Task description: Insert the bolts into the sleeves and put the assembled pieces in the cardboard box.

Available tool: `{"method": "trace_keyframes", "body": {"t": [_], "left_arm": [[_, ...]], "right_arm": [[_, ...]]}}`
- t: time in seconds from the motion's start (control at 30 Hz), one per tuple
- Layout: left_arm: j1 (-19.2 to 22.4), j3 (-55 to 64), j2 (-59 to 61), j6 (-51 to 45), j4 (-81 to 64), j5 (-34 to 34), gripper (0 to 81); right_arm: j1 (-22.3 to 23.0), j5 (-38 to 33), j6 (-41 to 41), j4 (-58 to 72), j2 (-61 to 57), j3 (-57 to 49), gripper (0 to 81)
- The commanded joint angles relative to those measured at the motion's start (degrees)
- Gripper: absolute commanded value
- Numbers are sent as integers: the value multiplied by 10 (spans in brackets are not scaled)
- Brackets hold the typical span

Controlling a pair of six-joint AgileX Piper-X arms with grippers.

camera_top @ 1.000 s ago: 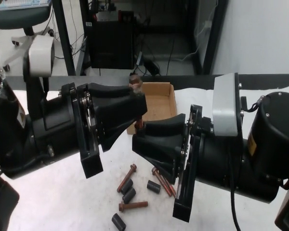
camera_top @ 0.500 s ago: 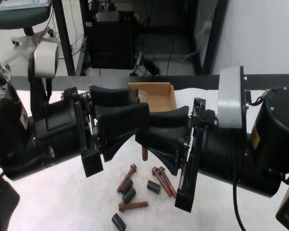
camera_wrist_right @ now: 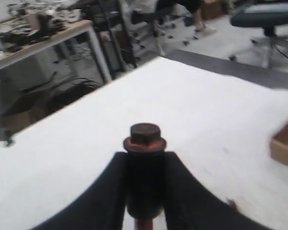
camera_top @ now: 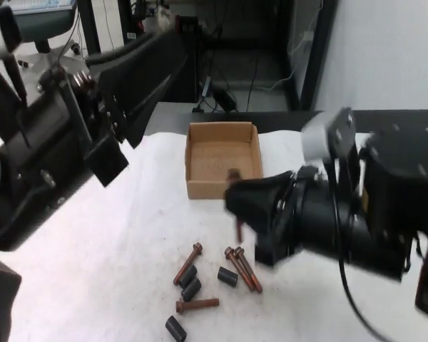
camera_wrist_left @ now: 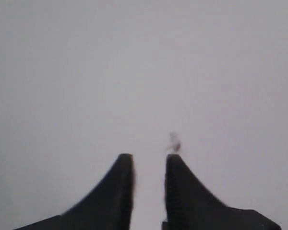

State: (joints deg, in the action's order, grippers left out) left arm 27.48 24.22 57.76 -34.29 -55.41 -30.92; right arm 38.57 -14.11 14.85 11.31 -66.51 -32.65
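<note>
My R gripper [camera_wrist_right: 145, 160] clamps the sleeve [camera_wrist_right: 144, 189] w/ bolt [camera_wrist_right: 144, 136] through it, axis approx upright, just near-right of the cardboard box [camera_top: 223, 189]. L gripper [camera_wrist_left: 150, 160]: narrow gap, empty, high at far left.

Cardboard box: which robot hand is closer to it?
Right. The right gripper, shut on a sleeved bolt, is close by the near wall of the cardboard box. The left gripper is up high, away to the box's left.
</note>
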Motion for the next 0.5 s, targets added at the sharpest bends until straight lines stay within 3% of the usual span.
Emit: {"method": "trace_keyframes", "body": {"t": [0.0, 0.2, 0.47], "left_arm": [[1, 4, -6, 27, 50, 3, 1], [1, 4, -5, 85, 312, 6, 3], [1, 4, -5, 152, 707, 87, 3]], "right_arm": [[-29, 67, 13, -110, -7, -58, 8], [-92, 68, -27, -268, -117, -239, 8], [-134, 54, -47, -528, -377, -561, 8]]}}
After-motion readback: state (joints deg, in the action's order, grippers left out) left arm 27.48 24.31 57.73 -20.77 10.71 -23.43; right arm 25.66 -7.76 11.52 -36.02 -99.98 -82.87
